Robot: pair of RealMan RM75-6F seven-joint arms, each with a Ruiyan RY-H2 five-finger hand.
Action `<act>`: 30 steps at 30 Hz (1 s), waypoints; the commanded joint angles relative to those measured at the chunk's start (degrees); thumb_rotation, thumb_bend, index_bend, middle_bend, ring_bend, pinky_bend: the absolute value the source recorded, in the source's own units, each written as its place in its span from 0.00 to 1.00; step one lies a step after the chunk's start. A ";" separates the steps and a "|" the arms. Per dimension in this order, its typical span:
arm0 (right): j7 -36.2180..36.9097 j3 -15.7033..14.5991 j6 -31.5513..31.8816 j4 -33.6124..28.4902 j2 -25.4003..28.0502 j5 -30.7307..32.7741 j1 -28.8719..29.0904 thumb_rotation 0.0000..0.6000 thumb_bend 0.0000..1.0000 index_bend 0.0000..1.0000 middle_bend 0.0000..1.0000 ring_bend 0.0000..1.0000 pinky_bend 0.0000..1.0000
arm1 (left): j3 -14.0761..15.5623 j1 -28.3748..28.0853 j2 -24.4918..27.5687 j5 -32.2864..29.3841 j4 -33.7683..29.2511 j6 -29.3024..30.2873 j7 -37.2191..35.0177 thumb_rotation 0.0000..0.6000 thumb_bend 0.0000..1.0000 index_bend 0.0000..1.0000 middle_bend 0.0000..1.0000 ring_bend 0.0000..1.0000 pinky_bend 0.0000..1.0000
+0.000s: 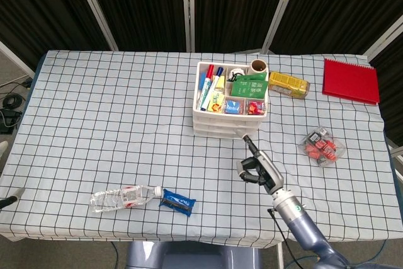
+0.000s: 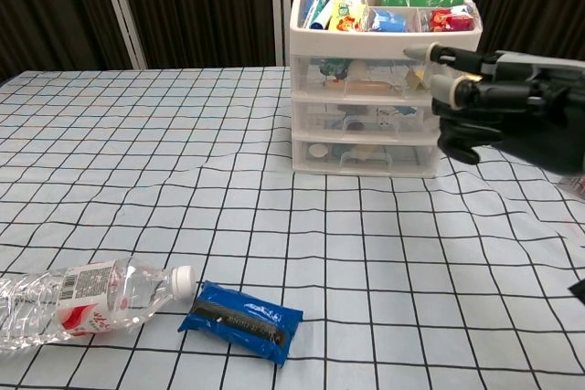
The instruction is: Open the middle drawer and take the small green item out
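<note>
Three drawers in that white organizer (image 2: 370, 98), and all of them look closed, so this is the reach-in step. The right hand (image 1: 258, 167) hangs just in front of the unit, a bit to its right, not touching it as far as I can tell. It holds nothing; one finger sticks out toward the drawers and the rest look curled in. The left hand isn't really visible, just a sliver of something at the left edge of the head view, so no telling how it's set.

Next move, I'd guess, is getting a fingertip hooked on the middle drawer (image 2: 369, 121) handle and pulling straight out without dragging the whole unit along.

The small green item isn't clear to me. The drawer front is see-through but cluttered, and from the chest view the hand covers its right end.
</note>
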 commanded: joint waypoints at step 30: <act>-7.39 8.27 -2.00 16.64 -20.34 11.82 4.10 1.00 0.56 0.03 0.96 0.94 0.80 | -0.99 0.30 1.21 -2.11 0.09 -0.32 -2.74 1.00 0.05 0.00 0.00 0.00 0.00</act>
